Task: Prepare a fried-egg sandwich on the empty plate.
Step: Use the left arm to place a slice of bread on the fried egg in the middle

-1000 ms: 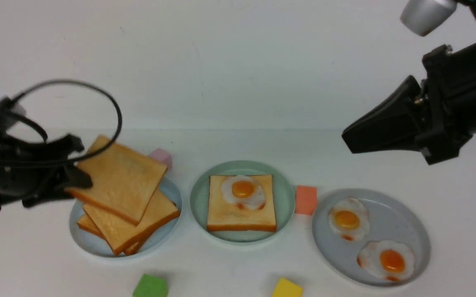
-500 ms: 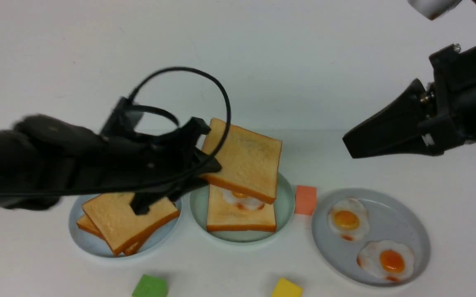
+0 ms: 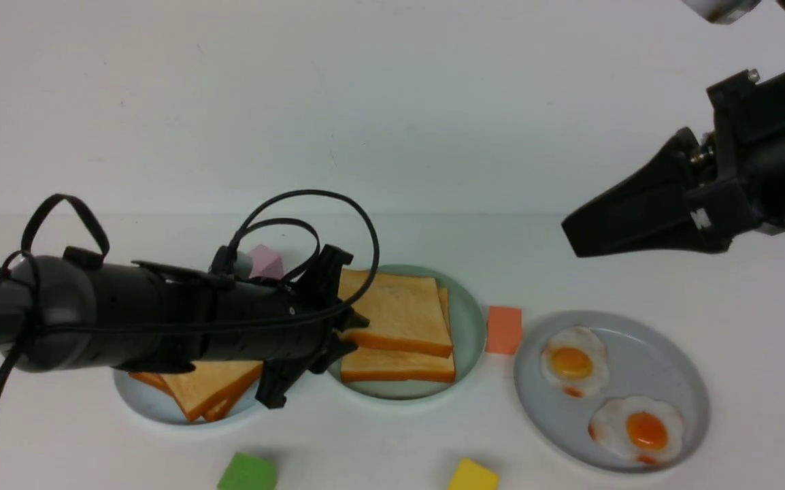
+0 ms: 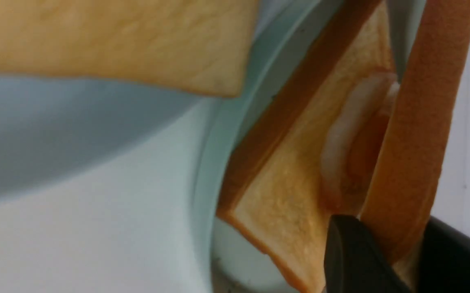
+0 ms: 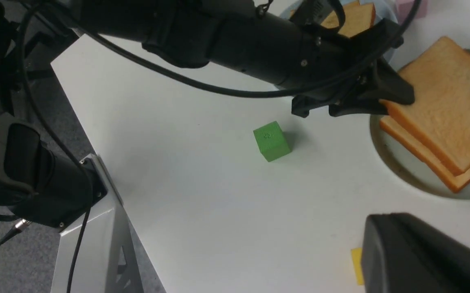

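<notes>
Where the left gripper point(image 3: 350, 333) is clamped: on the left edge of the top slice point(image 3: 399, 309), with one finger point(image 4: 353, 260) under the crust and one over it
Top slice: tilted, the held edge higher than the far edge; how much of it touches the stack cannot be told
Fried-egg sandwich point(image 3: 392, 365): straight ahead of the left fingertips, on the mint-green plate point(image 3: 472, 320)
Egg filling point(image 4: 353, 138): hidden in the front view; caught only by the left wrist camera, blurred, between the lower slice point(image 4: 284, 195) and the top slice
Right gripper point(image 3: 573, 238): held high, well apart from the sandwich; seen as one dark wedge, all but closed
Spare toast point(image 3: 209, 388): on the pale blue plate point(image 3: 154, 406), largely covered by the arm behind the left gripper
Grey plate point(image 3: 681, 381): below the right gripper, two bare eggs point(image 3: 573, 363) on it
Pink block point(image 3: 264, 260): partly masked by cables behind the left gripper
Green block point(image 3: 248, 473), yellow block point(image 3: 474, 476): cut off by the frame edge
</notes>
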